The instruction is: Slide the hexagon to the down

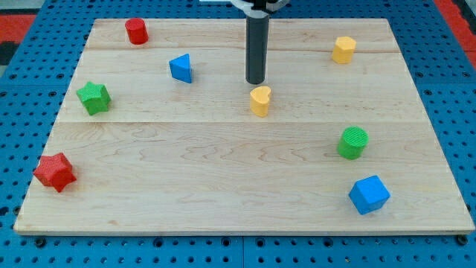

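Observation:
A yellow hexagon block [343, 49] sits near the view's top right on the wooden board [223, 171]. My tip [256, 82] is at the top middle of the board, well to the left of the hexagon. It stands just above a yellow heart block [260, 100], close to it; I cannot tell if they touch. The dark rod rises straight up out of the view's top.
A red round-looking block [136, 30] is at the top left, with a blue triangle [181, 68] and a green star [94, 97] below it. A red star [55, 172] is at the bottom left. A green cylinder [352, 142] and a blue cube [369, 194] are at the right.

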You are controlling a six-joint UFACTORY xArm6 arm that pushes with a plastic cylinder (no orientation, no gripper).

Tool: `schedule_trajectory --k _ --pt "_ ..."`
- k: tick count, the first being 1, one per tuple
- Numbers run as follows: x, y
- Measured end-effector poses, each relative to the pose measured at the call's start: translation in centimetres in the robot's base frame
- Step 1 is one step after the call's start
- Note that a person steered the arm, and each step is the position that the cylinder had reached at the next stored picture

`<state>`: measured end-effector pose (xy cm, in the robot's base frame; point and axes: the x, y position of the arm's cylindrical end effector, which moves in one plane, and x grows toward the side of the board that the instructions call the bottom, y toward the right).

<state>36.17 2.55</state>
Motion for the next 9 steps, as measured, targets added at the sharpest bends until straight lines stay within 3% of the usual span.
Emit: schedule_trajectory --k 2,5,9 --pt "3.7 0.0" --pt "-0.3 2.5" --pt "-1.7 5.0"
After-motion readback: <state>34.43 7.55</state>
